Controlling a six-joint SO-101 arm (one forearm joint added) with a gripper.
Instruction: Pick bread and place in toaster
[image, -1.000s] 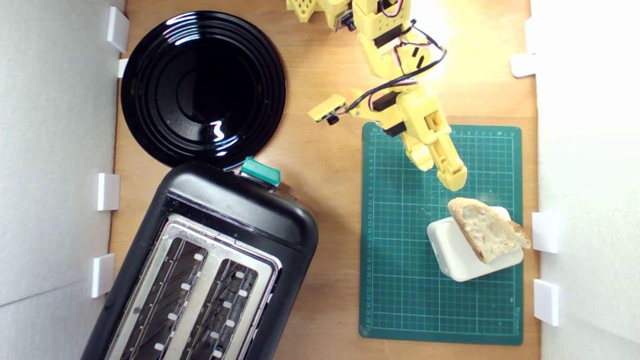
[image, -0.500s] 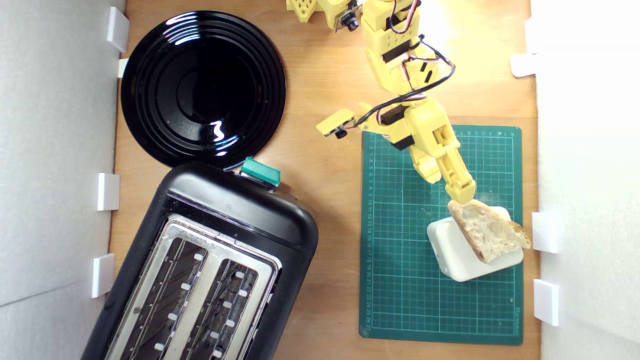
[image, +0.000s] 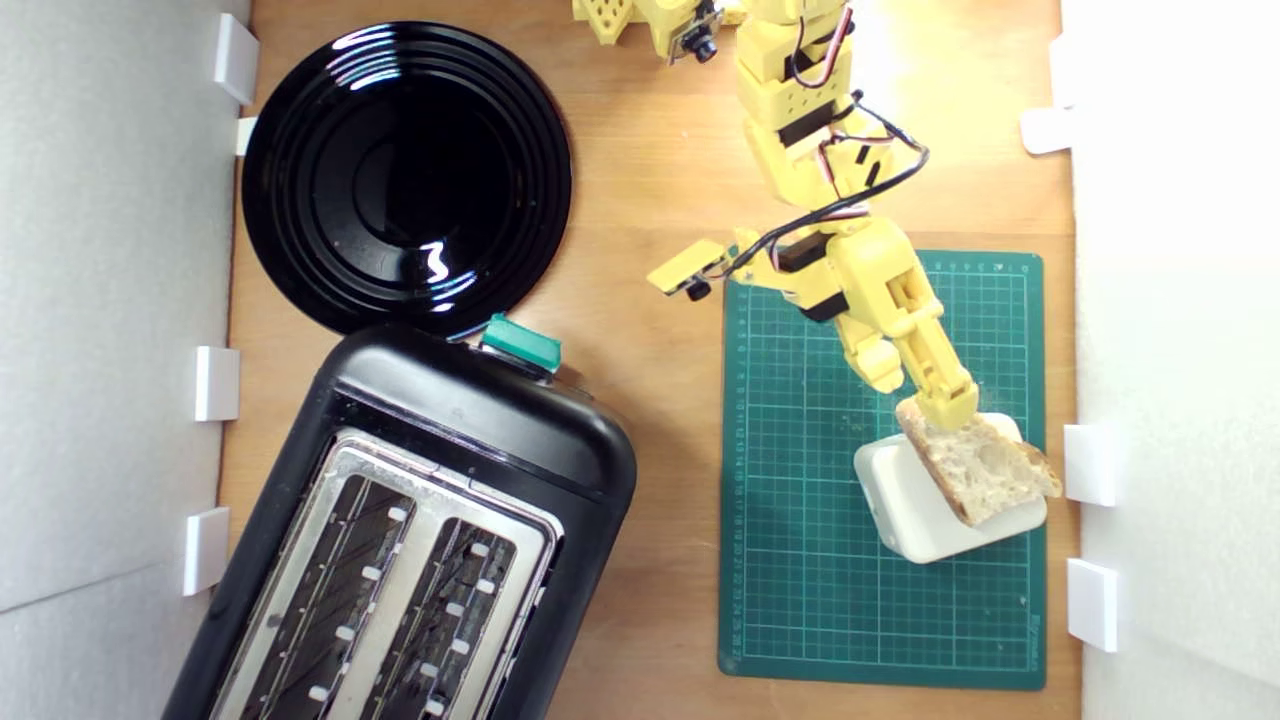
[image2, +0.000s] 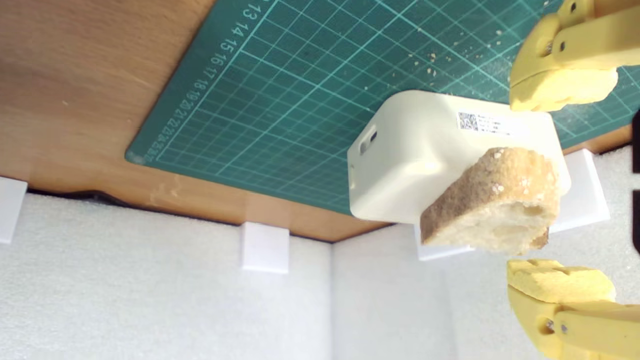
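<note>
Broadly, we see a wooden worktop (image: 650, 420) carrying the toaster (image: 420, 540) at the exterior view's lower left, black with a shiny top plate, both slots empty and its teal lever knob (image: 521, 343) up by the black plate (image: 405, 175), which the toaster's corner overlaps in this view. Over on the exterior view's right lies a green cutting mat (image: 800, 560), and our yellow arm (image: 820, 200) reaches down across it from the top edge. Near the mat's right side sits a cream-white plastic block (image: 900, 505), and the bread (image: 985, 470) rests on top of it, partly overhanging. Our gripper (image2: 560, 190) stands wide, one finger on either side of the crusty end of the slice in the wrist view; neither seems to touch it, though we cannot be sure of the gap on the upper finger from this angle. By our judgement the task is at its very start: the reach is nearly done, while the closing, the lift, the carry across the worktop and the drop into a slot all remain. Smallest of all, crumbs (image2: 430, 55) dot the mat.
</note>
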